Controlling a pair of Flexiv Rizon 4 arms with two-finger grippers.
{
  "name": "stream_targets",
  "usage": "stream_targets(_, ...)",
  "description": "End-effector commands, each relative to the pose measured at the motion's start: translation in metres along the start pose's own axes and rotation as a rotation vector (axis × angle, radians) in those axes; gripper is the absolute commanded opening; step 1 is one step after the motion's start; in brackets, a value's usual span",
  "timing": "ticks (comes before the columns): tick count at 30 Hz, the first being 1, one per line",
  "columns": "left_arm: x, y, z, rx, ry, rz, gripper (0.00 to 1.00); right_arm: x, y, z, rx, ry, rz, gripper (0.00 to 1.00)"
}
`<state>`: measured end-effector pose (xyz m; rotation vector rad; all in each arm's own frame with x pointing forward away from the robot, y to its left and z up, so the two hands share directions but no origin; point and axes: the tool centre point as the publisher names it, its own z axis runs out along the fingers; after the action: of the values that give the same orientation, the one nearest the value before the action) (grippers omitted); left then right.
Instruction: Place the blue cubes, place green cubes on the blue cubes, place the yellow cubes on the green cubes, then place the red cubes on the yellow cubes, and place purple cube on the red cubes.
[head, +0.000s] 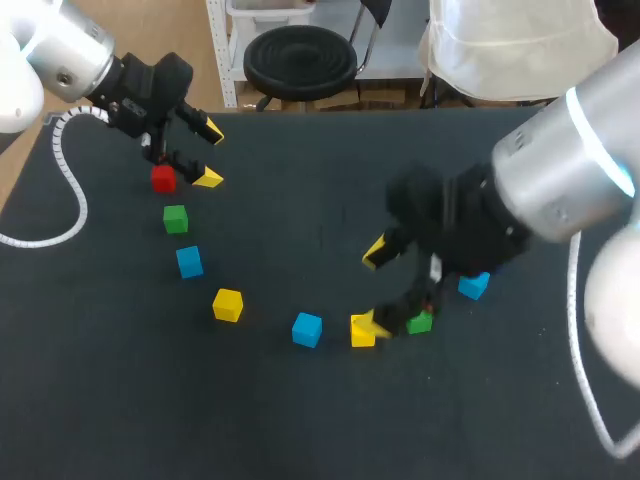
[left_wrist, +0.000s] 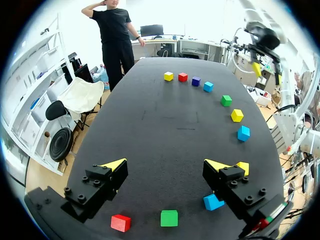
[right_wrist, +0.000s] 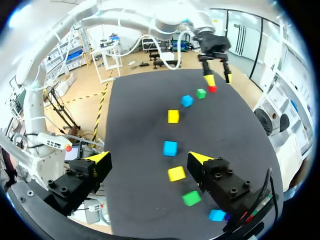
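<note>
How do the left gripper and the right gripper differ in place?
The left gripper is beside a red cube; the right gripper is by a yellow cube and a green cube. The left is near the far edge of the table, the right nearer its middle. Both are open, empty.

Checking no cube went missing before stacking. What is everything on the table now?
blue cubes: 3, blue, spread along the arc
green cubes: 2, green, one near each arm
yellow cubes: 3, yellow, two mid-arc, one at right end
red cubes: 2, red, one by left jaws, one beside that yellow
purple cube: 1, purple, between red and blue
table: 1, black, under everything
left arm: 1, silver, jaws open
right arm: 1, silver, jaws open over yellow cube
</note>
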<state>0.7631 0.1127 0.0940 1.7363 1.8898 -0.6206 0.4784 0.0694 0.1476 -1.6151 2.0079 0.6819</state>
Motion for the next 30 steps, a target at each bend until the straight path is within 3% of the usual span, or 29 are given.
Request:
stream_targets(1, 0.000, -0.001, 0.000, -0.003, 0.000, 0.000, 1.00, 0.000, 0.033, 0.015, 0.085, -0.017, -0.002, 1.00)
stream_targets(5, 0.000, -0.001, 0.000, -0.003, 0.000, 0.000, 1.00, 0.001, 0.042, 0.039, 0.081, -0.017, -0.001, 1.00)
stream_targets(10, 0.000, -0.001, 0.000, -0.003, 0.000, 0.000, 1.00, 0.011, 0.035, 0.058, 0.068, -0.065, 0.020, 1.00)
stream_targets(17, 0.000, -0.001, 0.000, -0.003, 0.000, 0.000, 1.00, 0.013, 0.017, 0.063, 0.015, -0.076, 0.013, 1.00)
stream_targets(30, 0.000, -0.001, 0.000, -0.003, 0.000, 0.000, 1.00, 0.012, 0.017, 0.063, 0.016, -0.059, 0.024, 1.00)
